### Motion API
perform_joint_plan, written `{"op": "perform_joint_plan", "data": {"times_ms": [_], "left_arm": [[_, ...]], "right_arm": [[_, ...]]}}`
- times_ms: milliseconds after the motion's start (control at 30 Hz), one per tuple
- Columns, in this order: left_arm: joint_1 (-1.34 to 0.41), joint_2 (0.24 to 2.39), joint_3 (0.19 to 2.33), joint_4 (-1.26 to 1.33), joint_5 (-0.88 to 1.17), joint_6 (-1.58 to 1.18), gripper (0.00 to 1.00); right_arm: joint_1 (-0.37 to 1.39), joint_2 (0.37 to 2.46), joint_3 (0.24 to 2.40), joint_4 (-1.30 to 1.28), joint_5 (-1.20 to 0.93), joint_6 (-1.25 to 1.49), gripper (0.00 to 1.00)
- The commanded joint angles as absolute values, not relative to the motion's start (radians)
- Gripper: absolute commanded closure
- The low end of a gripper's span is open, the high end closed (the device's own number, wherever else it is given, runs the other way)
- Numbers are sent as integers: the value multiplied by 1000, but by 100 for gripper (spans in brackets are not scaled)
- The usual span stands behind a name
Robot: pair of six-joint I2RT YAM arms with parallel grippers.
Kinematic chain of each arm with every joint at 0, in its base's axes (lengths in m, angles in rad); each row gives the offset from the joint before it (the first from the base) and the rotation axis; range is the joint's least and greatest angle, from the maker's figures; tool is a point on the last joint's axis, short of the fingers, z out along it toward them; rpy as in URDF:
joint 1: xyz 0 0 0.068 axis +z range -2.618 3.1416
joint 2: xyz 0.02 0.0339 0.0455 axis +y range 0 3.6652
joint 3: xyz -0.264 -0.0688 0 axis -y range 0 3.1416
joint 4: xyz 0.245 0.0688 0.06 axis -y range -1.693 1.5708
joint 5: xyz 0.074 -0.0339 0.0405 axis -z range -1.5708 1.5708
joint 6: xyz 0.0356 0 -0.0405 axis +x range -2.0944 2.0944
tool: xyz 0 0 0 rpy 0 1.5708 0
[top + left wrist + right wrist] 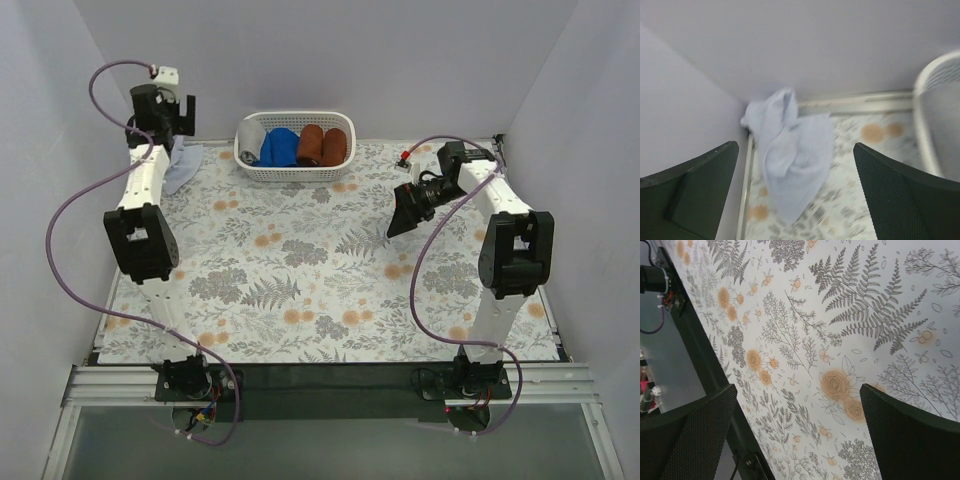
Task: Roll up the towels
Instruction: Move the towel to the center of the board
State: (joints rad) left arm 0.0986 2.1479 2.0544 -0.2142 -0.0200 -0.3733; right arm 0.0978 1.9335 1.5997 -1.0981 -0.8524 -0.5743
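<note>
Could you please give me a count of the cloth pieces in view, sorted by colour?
Rust-brown rolls, in the basket: 2
Bright blue bundle, in the basket: 1 (the rolls within it cannot be told apart)
Grey towel, in the basket: 1
Pale lavender towel, outside the basket: 1
Total: 5

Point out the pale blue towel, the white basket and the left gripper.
pale blue towel (790, 160): left wrist view, middle of the crumpled cloth.
white basket (295, 172): top external view, its near wall.
left gripper (795, 147): left wrist view, midway between its open fingertips.
</note>
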Motion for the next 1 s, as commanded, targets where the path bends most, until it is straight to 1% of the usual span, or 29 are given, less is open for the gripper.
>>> {"op": "perform_joint_plan", "data": {"times_ms": [0,133,267,400,500,567,667,700,767,800,833,900,933,967], "left_arm": [[199,2157,1985,-301,119,-318,8],[248,2218,1970,-310,147,-269,12],[278,2304,1989,-313,143,-215,12],[284,2411,2069,-340,167,-198,14],[287,2476,2137,-385,126,-238,14],[293,2525,2200,-409,135,-262,16],[296,2540,2203,-407,155,-290,22],[295,2543,2204,-411,161,-294,29],[296,2548,2203,-428,192,-288,37],[296,2546,2203,-454,201,-287,43],[298,2545,2201,-468,216,-282,53],[296,2523,2186,-514,250,-275,66],[296,2511,2177,-531,255,-276,86],[299,2470,2142,-546,256,-287,97]], "right_arm": [[98,1864,1652,-1106,-785,-561,2],[98,1844,1640,-1106,-765,-563,2],[98,1836,1609,-1108,-772,-568,2],[98,1830,1592,-1109,-762,-572,2],[98,1828,1589,-1111,-765,-572,2],[98,1824,1591,-1115,-765,-574,2],[98,1819,1585,-1120,-762,-581,2],[98,1816,1585,-1118,-762,-583,2],[98,1816,1580,-1124,-764,-586,2],[100,1816,1580,-1124,-764,-587,2],[98,1816,1580,-1127,-767,-589,1],[98,1815,1582,-1131,-770,-597,2],[100,1813,1583,-1132,-772,-598,2],[98,1812,1583,-1134,-779,-600,2]]}}
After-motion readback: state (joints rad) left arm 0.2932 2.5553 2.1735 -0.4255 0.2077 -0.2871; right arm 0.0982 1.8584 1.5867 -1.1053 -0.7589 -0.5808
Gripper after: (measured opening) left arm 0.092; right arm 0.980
